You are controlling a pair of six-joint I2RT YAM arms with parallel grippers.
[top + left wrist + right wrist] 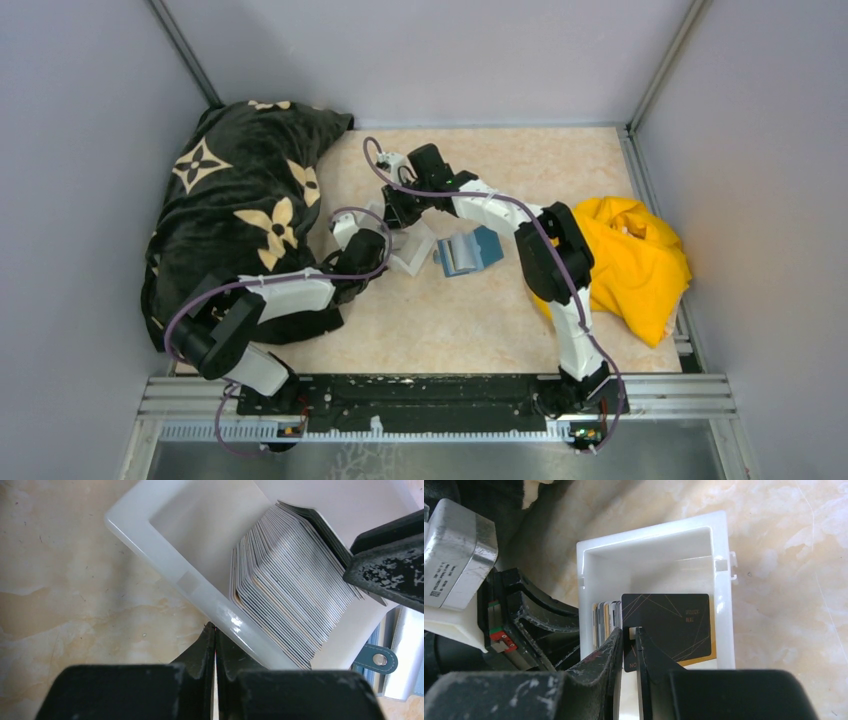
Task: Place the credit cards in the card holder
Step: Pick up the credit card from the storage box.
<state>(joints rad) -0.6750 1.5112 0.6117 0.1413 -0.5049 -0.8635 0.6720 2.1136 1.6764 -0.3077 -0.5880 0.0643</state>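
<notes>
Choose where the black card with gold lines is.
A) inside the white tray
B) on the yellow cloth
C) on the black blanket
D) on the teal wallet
A: the right wrist view shows the black card inside the white tray, next to the other cards.

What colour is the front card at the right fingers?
The front card is black with thin gold lines; the right wrist view shows it best.
</notes>
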